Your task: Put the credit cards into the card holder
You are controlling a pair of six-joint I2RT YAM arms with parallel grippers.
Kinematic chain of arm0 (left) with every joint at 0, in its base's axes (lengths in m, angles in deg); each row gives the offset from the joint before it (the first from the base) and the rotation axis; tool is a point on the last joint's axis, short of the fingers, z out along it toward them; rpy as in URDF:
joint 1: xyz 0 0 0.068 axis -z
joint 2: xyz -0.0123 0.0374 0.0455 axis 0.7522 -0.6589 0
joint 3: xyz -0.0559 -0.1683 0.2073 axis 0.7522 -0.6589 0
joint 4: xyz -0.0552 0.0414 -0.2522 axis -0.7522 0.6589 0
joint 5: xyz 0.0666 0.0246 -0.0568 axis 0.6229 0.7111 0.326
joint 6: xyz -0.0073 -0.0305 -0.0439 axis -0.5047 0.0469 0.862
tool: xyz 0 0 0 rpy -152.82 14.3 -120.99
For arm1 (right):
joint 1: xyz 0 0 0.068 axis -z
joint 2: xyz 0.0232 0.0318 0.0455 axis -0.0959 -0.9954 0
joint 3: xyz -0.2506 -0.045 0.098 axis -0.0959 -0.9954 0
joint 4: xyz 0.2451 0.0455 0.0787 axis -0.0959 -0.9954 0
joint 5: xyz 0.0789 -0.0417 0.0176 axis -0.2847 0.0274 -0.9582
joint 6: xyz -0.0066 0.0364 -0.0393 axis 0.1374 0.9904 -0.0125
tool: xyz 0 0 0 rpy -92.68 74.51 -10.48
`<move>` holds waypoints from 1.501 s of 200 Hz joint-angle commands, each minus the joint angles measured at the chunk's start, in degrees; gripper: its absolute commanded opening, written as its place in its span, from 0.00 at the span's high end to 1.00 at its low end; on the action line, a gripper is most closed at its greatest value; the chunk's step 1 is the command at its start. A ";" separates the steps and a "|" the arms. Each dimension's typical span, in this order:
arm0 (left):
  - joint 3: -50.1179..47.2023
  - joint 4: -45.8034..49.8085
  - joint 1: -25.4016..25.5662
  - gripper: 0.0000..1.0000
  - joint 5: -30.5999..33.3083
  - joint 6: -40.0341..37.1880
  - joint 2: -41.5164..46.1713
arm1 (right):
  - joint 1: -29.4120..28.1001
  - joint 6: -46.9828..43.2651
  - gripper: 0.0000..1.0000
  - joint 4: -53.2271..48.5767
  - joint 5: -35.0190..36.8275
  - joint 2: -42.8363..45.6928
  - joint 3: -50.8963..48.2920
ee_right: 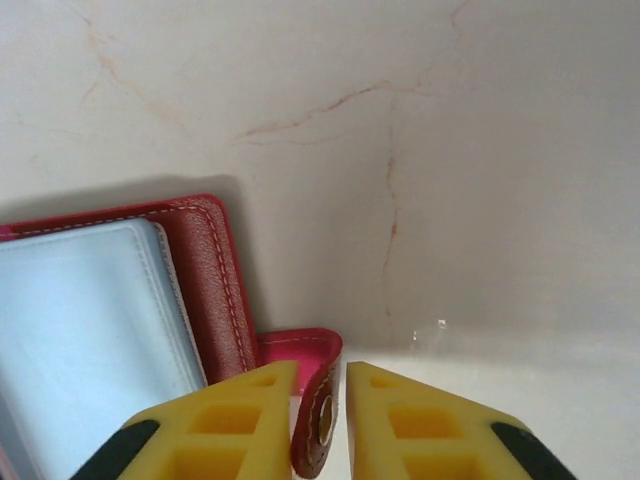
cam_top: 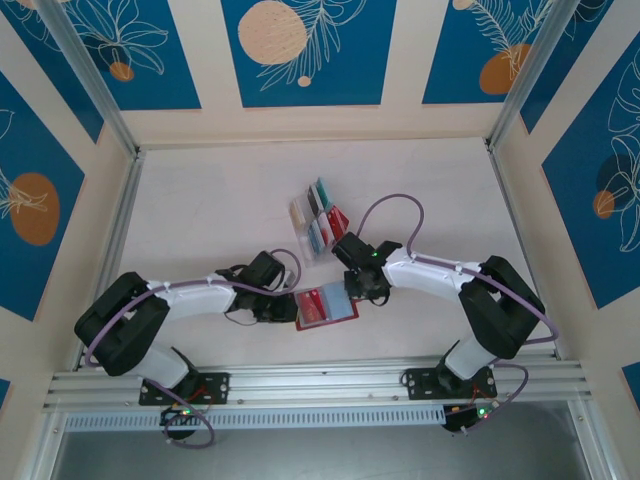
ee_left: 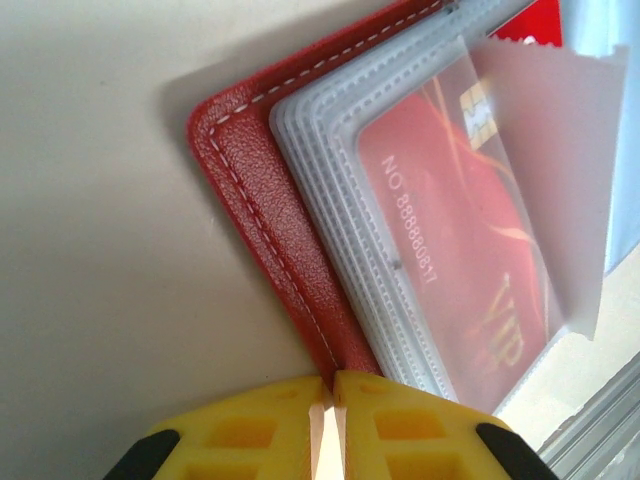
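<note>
The holder [cam_top: 325,305] lies open on the tabletop [cam_top: 220,220]. One red card [ee_left: 460,250] sits in its clear sleeves [ee_left: 320,200], and the other cards [cam_top: 322,225] stand in a rack [cam_top: 298,212] just beyond the holder. The left jaws are closed on the holder's left edge, pinching the leather. The right jaws, at the holder's right side, are closing on its snap tab [ee_right: 318,420].

The left hold is shallow. If the arms pull apart too hard, the thin edge may slide out of the left jaws, or the small, floppy tab may slip from the right ones, and the holder would then twist or skid. With both jaws busy, neither can fetch a card, and letting go may let the cover fold shut. The top sleeve flap [ee_left: 560,150] stands lifted over the red card and may flop across an open slot.
</note>
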 commanded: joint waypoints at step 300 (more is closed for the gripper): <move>-8.79 15.81 -8.39 0.78 9.37 2.29 31.92 | -6.48 3.24 0.55 23.07 -37.44 -13.17 11.12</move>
